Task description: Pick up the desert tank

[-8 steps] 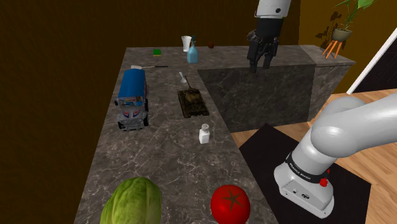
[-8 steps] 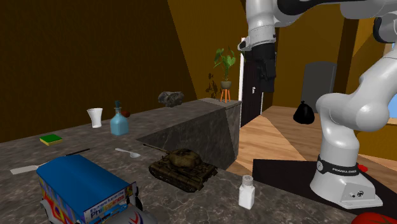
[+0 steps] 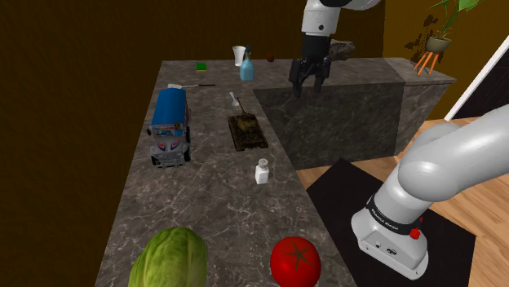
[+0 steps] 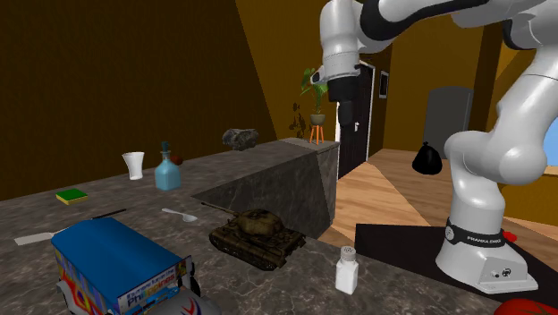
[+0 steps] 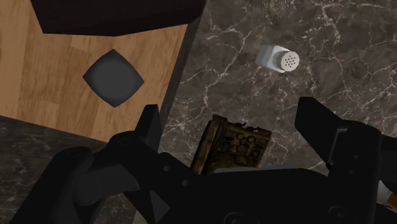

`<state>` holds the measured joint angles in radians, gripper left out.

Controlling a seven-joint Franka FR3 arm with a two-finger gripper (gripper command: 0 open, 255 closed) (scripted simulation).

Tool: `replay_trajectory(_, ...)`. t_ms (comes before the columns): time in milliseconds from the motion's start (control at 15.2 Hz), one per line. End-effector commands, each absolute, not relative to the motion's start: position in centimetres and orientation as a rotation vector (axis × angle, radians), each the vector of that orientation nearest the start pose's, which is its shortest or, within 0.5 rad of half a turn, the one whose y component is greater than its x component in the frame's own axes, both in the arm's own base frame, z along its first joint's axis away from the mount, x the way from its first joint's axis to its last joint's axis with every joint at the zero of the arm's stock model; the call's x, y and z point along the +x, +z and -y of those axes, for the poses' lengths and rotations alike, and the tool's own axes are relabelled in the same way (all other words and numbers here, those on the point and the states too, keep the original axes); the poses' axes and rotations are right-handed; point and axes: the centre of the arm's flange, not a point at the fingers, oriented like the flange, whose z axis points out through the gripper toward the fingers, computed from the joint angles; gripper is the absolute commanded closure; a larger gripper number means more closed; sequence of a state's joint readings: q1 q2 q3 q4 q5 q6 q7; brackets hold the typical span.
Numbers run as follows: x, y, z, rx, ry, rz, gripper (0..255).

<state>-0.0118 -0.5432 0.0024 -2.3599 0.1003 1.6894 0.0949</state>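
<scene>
Shifted toward the shoulder view's left since half a second before, the gripper (image 3: pixel 308 85) hung high above the counter (image 3: pixel 212 204), jaws spread apart and grasping nothing. A blue truck (image 3: pixel 170 126) stood by the counter's left edge. The desert tank (image 3: pixel 247 131) sat by its right edge, below the gripper, and a white shaker (image 3: pixel 262 170) stood near it along that edge.

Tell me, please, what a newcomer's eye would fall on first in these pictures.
The big white arm arches over a dark marble counter, and its black gripper hangs high with jaws apart. Beneath it sits a small camouflaged tank, with a bright blue toy truck to the shoulder view's left of it. Nearest that camera, a green cabbage and a red tomato stand out.
</scene>
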Motion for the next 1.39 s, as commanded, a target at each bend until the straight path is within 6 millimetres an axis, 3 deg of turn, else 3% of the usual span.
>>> replay_trajectory(0,39.3,50.0,-1.1,-3.038,0.188,-0.232,0)
replay_trajectory(660,50.2,43.6,-1.7,-3.035,0.138,-0.449,0)
replay_trajectory(1320,61.3,37.6,-0.6,-3.016,0.086,-0.667,0)
